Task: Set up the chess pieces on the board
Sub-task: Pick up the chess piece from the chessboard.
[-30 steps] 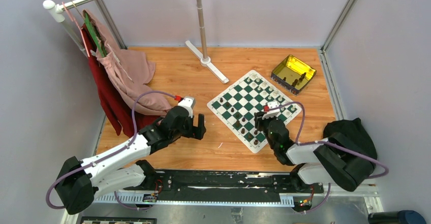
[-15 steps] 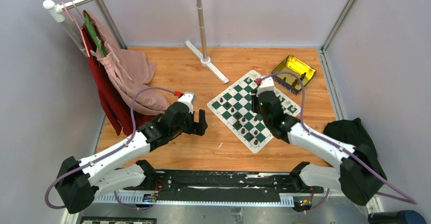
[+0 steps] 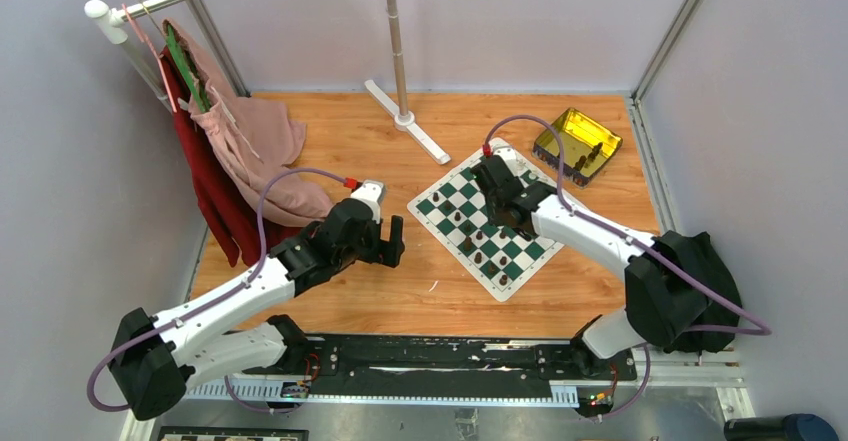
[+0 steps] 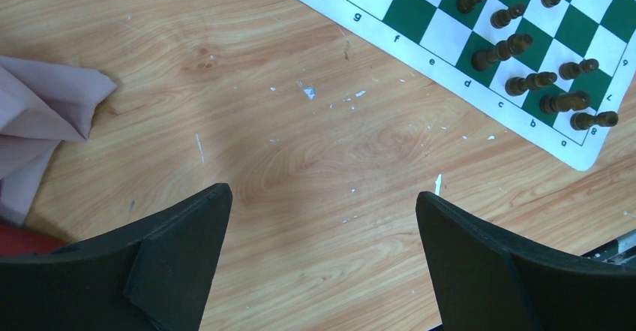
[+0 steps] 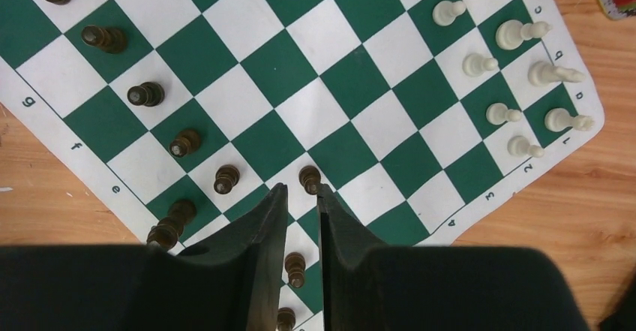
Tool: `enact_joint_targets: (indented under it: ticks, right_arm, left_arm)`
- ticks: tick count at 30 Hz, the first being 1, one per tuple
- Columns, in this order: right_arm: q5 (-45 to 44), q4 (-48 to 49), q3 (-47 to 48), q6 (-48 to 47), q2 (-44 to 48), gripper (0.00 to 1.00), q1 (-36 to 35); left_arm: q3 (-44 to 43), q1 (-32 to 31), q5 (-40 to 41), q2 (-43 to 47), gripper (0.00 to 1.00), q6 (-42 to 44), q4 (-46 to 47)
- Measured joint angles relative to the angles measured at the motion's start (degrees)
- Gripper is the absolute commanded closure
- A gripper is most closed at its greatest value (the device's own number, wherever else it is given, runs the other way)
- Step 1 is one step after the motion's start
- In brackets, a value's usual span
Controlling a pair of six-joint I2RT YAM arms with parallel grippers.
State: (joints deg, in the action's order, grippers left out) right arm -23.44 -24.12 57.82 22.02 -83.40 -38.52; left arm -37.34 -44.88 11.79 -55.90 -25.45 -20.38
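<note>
Orange-brown wooden tabletop (image 3: 330, 131) carries the board (image 3: 462, 174), a green-and-white checked mat lying at a slant right of centre. From above, the arm hides much of it. The right wrist view shows cream pieces (image 5: 517, 32) in two rows by one edge and dark pieces (image 5: 142, 93) lined along the opposite side. Over them hangs the right gripper (image 5: 301, 188), jaws nearly together with a thin slit between, seemingly empty. Near the board's dark-piece corner, the left gripper (image 4: 322, 196) gapes wide above bare wood.
</note>
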Motion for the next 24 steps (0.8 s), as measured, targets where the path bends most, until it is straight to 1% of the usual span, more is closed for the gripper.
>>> enact_joint_targets:
  ticks: [8,16,24]
  right_arm:
    - [1.2,-3.1,0.8,3.9,-3.2,0.76,0.0]
    - [1.4,-2.4,0.0,5.1,-5.1,0.74,0.1]
    - [2.1,-1.2,-1.5,5.2,-5.7,0.73,2.1]
  left_arm:
    - [0.0,0.0,0.9,0.9,0.00,1.9,-1.5]
    - [0.0,0.0,1.4,1.5,0.00,3.0,-2.6]
    - [0.0,0.0,1.5,1.5,0.00,3.6,-2.7]
